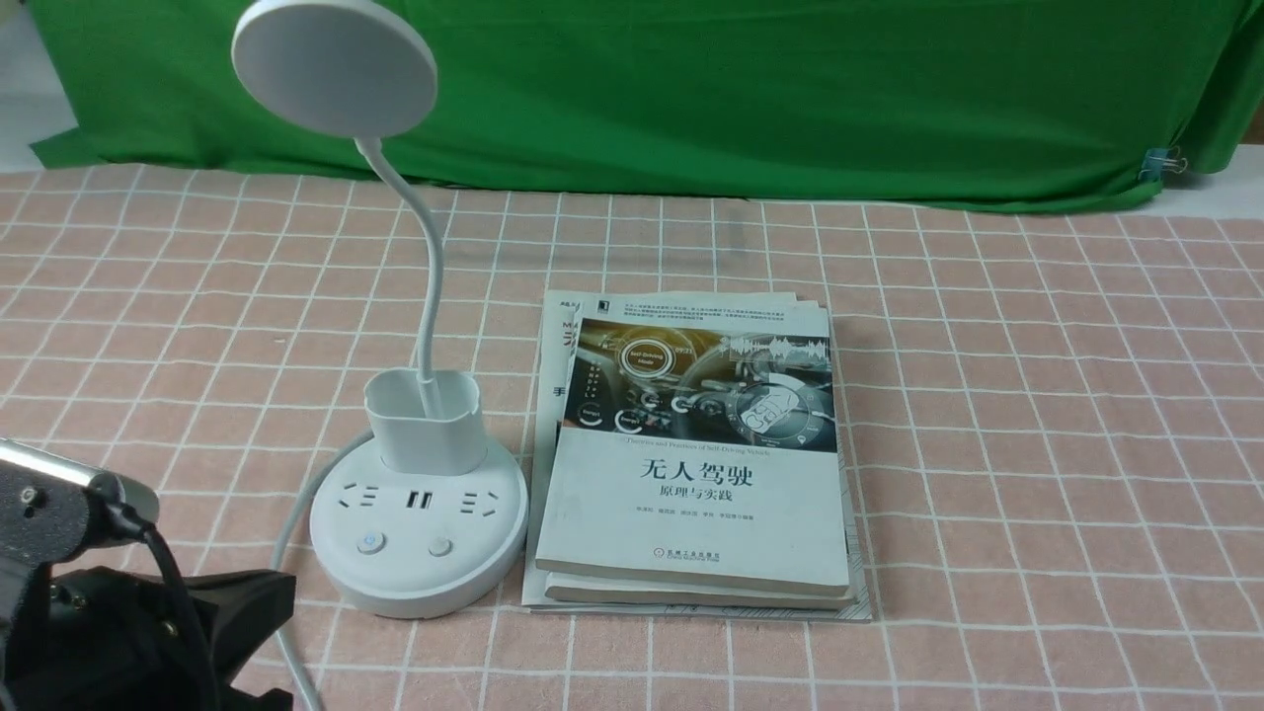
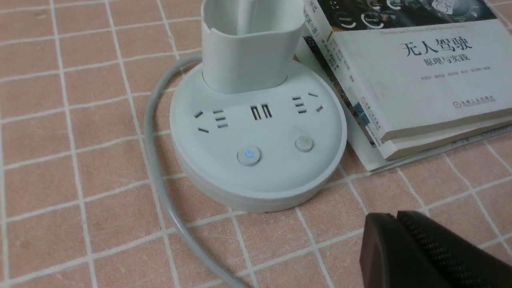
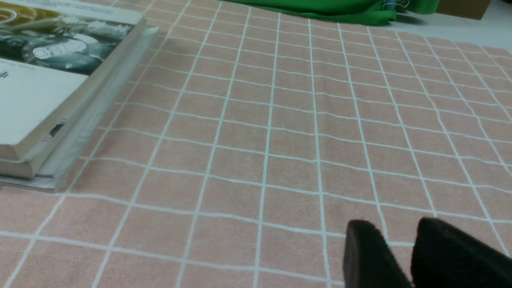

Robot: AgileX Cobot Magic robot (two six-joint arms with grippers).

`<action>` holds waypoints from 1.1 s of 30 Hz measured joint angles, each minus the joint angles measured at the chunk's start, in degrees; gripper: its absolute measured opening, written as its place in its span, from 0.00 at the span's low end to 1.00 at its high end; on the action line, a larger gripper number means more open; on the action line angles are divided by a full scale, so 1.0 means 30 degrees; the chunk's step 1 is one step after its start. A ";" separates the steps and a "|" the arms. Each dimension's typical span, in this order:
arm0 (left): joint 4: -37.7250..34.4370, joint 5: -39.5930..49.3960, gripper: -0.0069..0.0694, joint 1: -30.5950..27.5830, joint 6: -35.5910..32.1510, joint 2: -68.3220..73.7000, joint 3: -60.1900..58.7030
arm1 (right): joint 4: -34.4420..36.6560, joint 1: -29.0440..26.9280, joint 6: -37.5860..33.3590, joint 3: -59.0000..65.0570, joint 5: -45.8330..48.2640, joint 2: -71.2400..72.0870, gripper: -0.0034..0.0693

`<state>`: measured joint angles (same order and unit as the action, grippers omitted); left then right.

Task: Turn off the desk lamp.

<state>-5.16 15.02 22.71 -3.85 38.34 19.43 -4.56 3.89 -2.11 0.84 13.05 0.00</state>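
From my console, the stack of books sits just beside the desk lamp, which stands upright on the tiled cloth, nearer my left arm. The lamp's disc head looks unlit, but I can't be sure. My left gripper has its fingers together on nothing, near the base and apart from it; the right gripper has a narrow gap, nothing between. Smallest are the two buttons; I'd judge the blue-marked one is power. I should centre the closed tips above it, press straight down lightly, then lift.
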 joint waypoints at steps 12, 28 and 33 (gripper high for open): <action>0.0114 -0.2279 0.10 -0.6293 -0.0064 -0.9670 -0.5648 | 0.0000 0.0000 0.0000 0.0000 0.0000 0.0000 0.38; -0.0694 0.0744 0.10 -0.7888 -0.0064 -1.2782 -0.6595 | 0.0000 0.0000 0.0000 0.0000 0.0000 0.0000 0.38; -0.0694 0.0744 0.10 -0.7888 -0.0064 -1.2789 -0.6595 | 0.0000 0.0000 0.0000 0.0000 0.0000 0.0000 0.38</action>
<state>-7.24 17.25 -0.95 -4.04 -0.02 -0.35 -4.56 3.89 -2.11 0.84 13.05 0.00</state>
